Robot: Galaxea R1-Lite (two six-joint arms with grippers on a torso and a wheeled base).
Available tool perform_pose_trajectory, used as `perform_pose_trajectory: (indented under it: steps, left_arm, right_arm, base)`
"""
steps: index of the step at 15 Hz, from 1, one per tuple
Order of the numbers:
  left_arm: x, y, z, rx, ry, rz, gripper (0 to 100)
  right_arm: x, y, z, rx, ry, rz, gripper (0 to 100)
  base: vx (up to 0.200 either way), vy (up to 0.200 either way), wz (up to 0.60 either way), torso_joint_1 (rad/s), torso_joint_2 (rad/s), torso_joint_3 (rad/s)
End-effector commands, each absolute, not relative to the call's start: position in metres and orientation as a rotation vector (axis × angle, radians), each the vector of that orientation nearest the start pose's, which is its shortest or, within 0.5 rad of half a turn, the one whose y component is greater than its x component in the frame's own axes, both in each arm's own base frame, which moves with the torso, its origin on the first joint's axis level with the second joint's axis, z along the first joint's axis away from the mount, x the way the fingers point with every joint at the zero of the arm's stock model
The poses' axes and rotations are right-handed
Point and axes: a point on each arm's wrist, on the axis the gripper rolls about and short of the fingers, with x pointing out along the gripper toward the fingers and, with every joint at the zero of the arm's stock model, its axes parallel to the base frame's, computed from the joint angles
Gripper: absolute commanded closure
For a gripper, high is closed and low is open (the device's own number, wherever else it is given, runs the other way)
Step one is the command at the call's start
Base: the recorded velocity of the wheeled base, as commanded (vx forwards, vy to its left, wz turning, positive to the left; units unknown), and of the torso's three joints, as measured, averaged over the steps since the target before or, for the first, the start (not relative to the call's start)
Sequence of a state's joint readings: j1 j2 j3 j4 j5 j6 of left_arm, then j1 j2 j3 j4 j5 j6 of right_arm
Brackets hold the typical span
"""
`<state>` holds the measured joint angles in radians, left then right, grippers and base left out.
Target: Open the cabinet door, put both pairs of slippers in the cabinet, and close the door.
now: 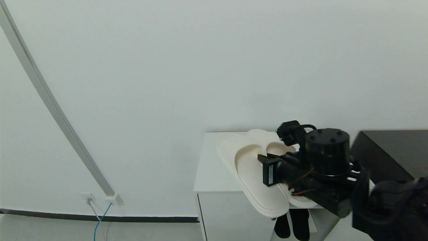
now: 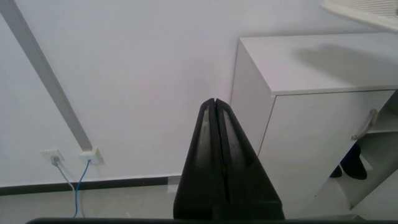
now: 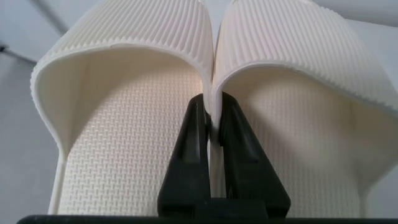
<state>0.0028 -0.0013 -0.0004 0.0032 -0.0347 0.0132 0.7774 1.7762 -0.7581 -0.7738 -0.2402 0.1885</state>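
Note:
A pair of cream slippers (image 1: pixel 250 167) hangs side by side over the top of the white cabinet (image 1: pixel 210 167), heels sticking out past its front edge. My right gripper (image 1: pixel 267 155) is shut on the slippers' (image 3: pixel 124 143) touching inner walls, just behind the straps. Below them the cabinet's right side stands open, with a pair of black slippers (image 1: pixel 294 226) inside. The left wrist view shows the cabinet (image 2: pixel 311 62) from the side, parts of both black slippers at its bottom, and a door handle (image 2: pixel 371 121). My left gripper (image 2: pixel 215 118) is shut on nothing, away from the cabinet near the wall.
A dark piece of furniture (image 1: pixel 384 150) stands right of the cabinet. A grey conduit (image 1: pixel 50 100) runs diagonally down the white wall to wall sockets (image 1: pixel 88 198) with a blue cable (image 1: pixel 100 219). Open floor lies left of the cabinet.

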Motion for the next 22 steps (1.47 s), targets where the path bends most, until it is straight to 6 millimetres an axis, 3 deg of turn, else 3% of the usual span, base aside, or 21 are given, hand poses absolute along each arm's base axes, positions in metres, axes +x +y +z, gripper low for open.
perform_pose_trajectory:
  steps: [1,6,9,11,18,22]
  left_arm:
    - [-0.023,-0.001,0.075,0.014,0.003,-0.031,100]
    - [-0.023,-0.001,0.076,0.014,0.001,-0.032,100]
    - [-0.023,-0.001,0.076,0.012,0.001,-0.031,100]
    - [-0.023,-0.001,0.076,0.014,0.001,-0.032,100]
    - [-0.023,-0.001,0.076,0.014,0.001,-0.032,100]
    - [-0.023,-0.001,0.075,0.014,0.003,-0.032,100]
  right_arm:
    - [0.193,0.189,0.189,0.11,0.197,0.628,100]
    - [0.19,0.188,0.185,0.005,0.189,0.664,100]
    - [0.178,0.181,0.174,-0.146,0.137,0.688,100]
    - [0.177,0.18,0.173,-0.144,0.122,0.688,100]
    - [0.177,0.18,0.165,-0.157,0.153,0.69,100]
    - [0.176,0.179,0.162,-0.163,0.165,0.69,100]
  base:
    - [0.0,0.0,0.0,0.0,0.0,0.0]
    - [0.0,0.0,0.0,0.0,0.0,0.0]
    - [0.0,0.0,0.0,0.0,0.0,0.0]
    - [0.0,0.0,0.0,0.0,0.0,0.0]
    - [-0.2,0.0,0.0,0.004,0.01,0.0]
    - [0.0,0.0,0.0,0.0,0.0,0.0]
